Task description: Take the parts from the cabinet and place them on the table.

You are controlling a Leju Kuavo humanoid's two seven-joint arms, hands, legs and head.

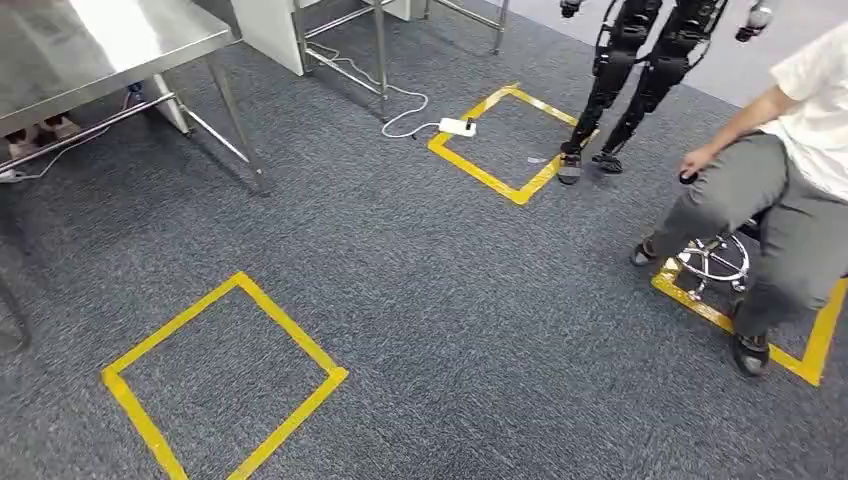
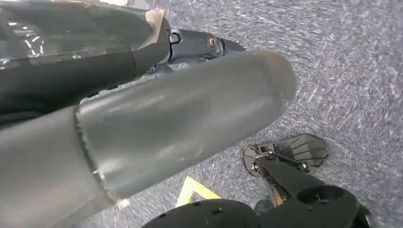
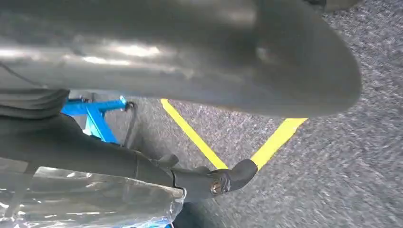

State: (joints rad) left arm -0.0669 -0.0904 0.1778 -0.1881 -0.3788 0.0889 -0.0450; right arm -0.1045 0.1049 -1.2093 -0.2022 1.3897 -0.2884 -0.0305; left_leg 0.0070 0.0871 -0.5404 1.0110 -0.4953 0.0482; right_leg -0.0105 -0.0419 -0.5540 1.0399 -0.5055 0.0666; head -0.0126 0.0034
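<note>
Both arms hang over the carpet (image 1: 430, 300); left hand (image 2: 157, 128) and right hand (image 3: 190, 52) are both empty.

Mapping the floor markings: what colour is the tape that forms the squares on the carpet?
Yellow tape squares, clearest in the head view.

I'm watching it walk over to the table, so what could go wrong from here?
The white cable and power strip lie on the carpet near the steel table; a foot might snag them. The seated person and a second humanoid stand close on the right, so a wide turn risks contact.
</note>
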